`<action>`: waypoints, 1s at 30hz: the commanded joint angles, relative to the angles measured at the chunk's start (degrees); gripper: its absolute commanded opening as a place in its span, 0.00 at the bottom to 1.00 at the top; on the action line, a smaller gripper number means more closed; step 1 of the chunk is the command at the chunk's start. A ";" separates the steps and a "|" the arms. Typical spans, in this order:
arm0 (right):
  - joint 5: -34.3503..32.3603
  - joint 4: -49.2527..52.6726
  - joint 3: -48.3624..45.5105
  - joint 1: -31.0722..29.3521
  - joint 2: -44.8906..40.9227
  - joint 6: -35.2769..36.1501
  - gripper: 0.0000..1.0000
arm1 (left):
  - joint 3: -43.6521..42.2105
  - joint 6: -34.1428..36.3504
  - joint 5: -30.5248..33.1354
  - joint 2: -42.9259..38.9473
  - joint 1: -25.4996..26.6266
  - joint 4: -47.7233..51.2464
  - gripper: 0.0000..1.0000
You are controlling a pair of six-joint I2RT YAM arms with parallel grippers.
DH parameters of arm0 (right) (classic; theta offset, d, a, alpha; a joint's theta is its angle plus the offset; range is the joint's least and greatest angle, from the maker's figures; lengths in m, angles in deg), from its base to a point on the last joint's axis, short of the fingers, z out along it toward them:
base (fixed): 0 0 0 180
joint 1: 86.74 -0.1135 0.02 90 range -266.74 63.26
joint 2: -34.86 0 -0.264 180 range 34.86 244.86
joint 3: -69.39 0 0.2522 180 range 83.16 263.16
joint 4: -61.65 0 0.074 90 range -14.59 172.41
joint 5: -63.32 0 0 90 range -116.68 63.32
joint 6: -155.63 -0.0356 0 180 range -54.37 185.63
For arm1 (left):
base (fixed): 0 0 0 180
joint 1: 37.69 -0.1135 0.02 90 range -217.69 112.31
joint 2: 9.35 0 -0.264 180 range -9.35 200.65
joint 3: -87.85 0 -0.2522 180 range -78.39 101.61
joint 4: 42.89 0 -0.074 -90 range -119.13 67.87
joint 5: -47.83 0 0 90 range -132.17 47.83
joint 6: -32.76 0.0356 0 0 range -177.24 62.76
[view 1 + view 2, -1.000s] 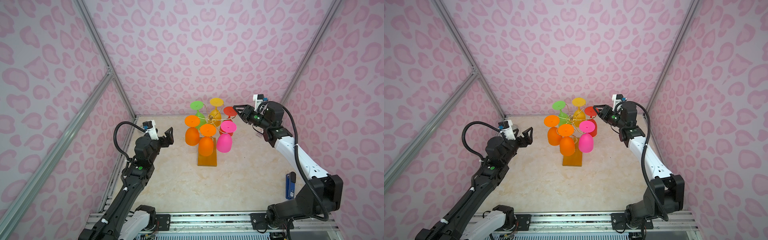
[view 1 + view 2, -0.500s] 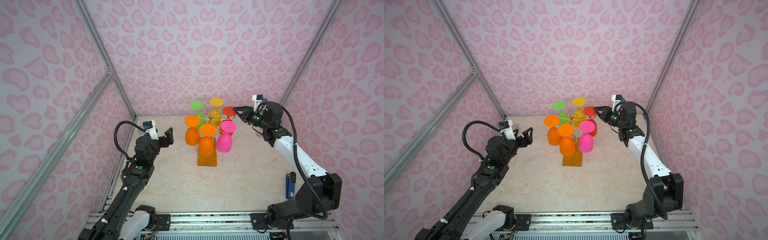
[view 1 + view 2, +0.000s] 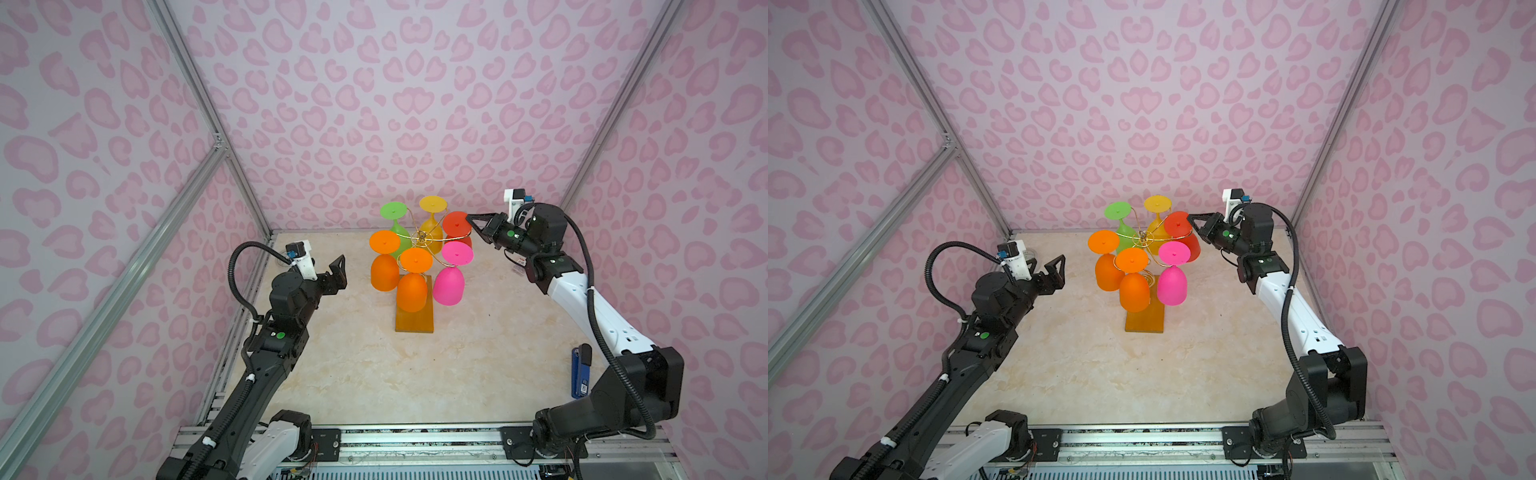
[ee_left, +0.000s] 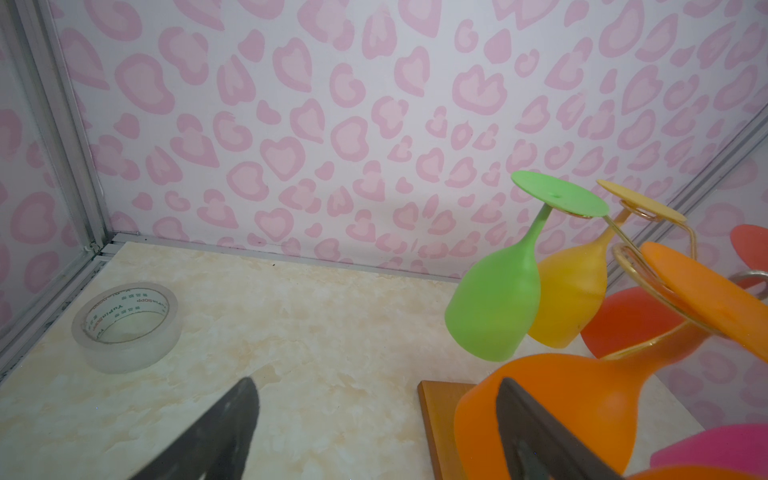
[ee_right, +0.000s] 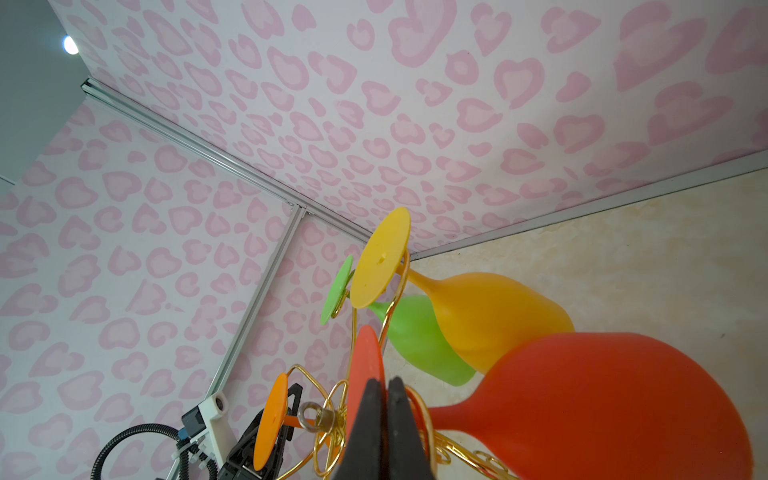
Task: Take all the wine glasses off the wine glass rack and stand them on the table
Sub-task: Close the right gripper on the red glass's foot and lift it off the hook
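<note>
The wine glass rack (image 3: pixel 422 239) is a gold wire stand on an amber wooden base (image 3: pixel 414 322), standing mid-table in both top views. Several coloured wine glasses hang upside down from it. The red wine glass (image 3: pixel 456 224) (image 5: pixel 602 399) hangs on the far right arm. My right gripper (image 3: pixel 469 218) (image 3: pixel 1190 217) (image 5: pixel 385 384) is shut on the rim of this glass's round foot. My left gripper (image 3: pixel 334 274) (image 4: pixel 376 386) stands open, left of the rack and apart from it, level with an orange glass (image 4: pixel 582 395).
A roll of clear tape (image 4: pixel 126 326) lies by the far left corner of the table. A blue and black object (image 3: pixel 580 374) lies near the right wall beside the right arm. Pink patterned walls enclose three sides.
My right gripper's jaws have closed from partly open onto the red glass's foot, edging slightly toward the rack. The left arm has not moved.
</note>
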 commanded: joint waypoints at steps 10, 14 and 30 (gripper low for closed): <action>4.46 -11.17 -1.48 1.74 0.69 -9.25 0.00 | 1.05 0.41 0.46 0.20 -0.07 -0.86 0.91; 6.22 -16.71 -1.73 2.30 1.77 -13.52 0.00 | 1.05 0.38 0.37 0.28 -0.02 -0.86 0.91; 6.85 -17.93 -6.18 4.57 -1.86 -14.30 0.00 | 1.42 0.28 -0.01 0.46 0.01 0.90 0.91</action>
